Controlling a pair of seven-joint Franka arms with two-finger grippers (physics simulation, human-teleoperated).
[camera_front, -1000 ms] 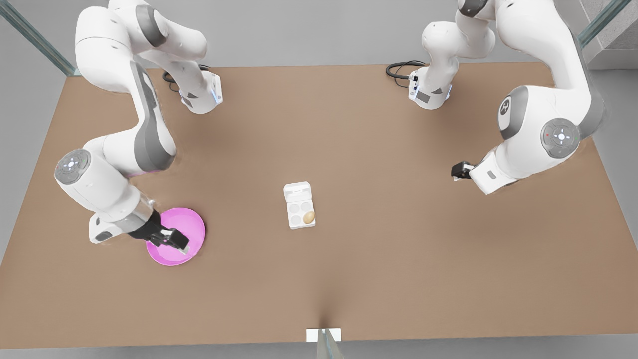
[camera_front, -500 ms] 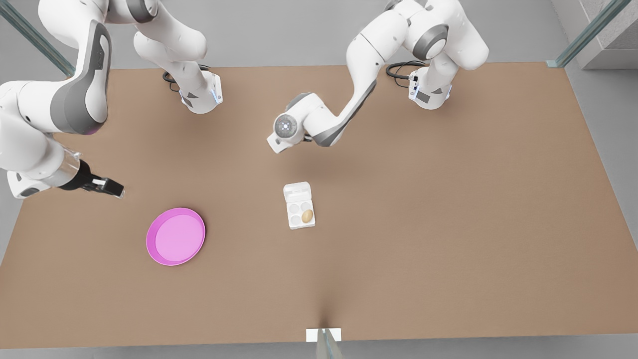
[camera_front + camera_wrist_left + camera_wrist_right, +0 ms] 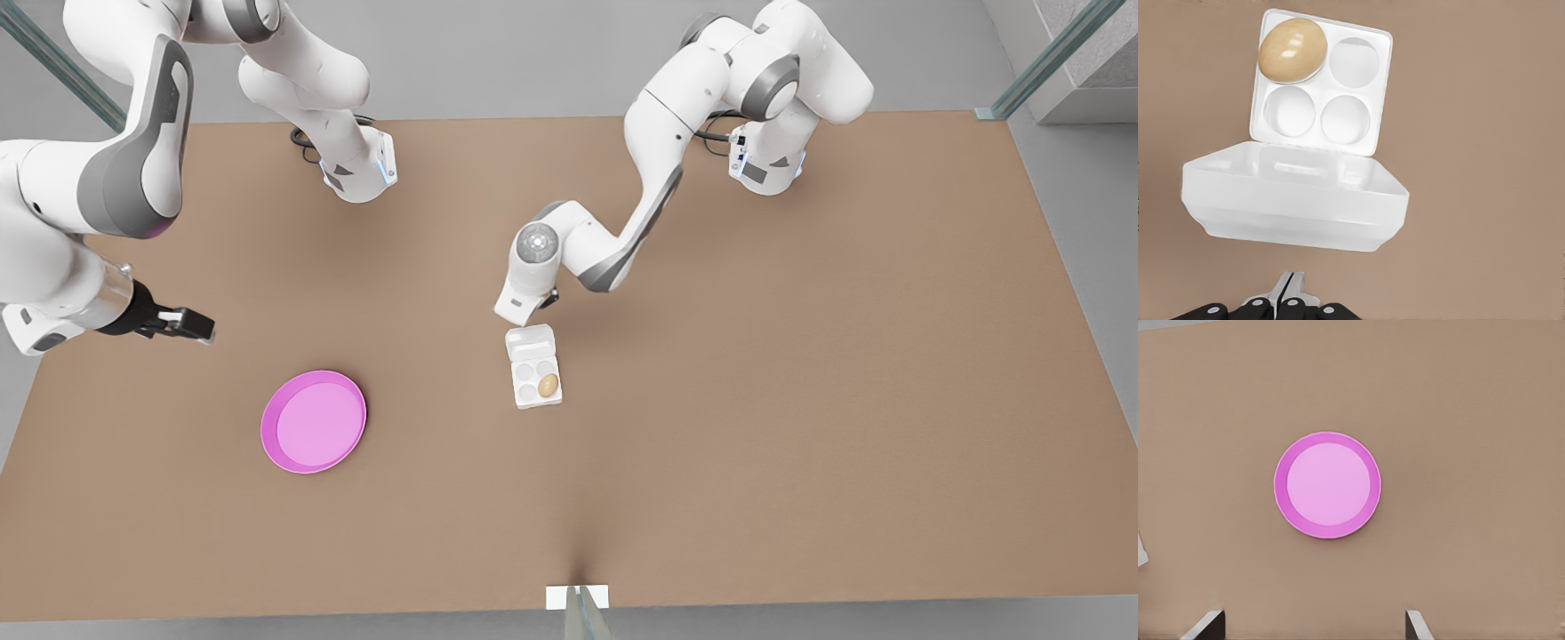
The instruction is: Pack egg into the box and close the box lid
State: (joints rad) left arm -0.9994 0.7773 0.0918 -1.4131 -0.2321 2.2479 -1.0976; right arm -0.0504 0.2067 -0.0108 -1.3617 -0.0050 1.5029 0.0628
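Observation:
A tan-brown egg [image 3: 548,384] [image 3: 1291,50] rests in one corner cup of the white box [image 3: 526,396] [image 3: 1319,87], which sits mid-table. The box lid [image 3: 531,340] [image 3: 1295,200] is open, hinged up at the tray's far side. My left gripper [image 3: 526,318] [image 3: 1289,293] hovers just behind the lid's free edge with its fingers pressed together and nothing between them. At the front view's left, my right gripper [image 3: 191,325] [image 3: 1313,623] hangs open and empty, above and behind the pink plate.
A round pink plate [image 3: 313,421] [image 3: 1327,485] lies empty on the brown table [image 3: 756,400], left of the box in the front view. Both arm bases [image 3: 360,169] stand along the far edge. A small white bracket [image 3: 578,597] marks the near edge.
My left arm swung in from the front view's right and came down behind the lid. My right gripper lifted off the plate and pulled away to the left. The egg stays in its cup.

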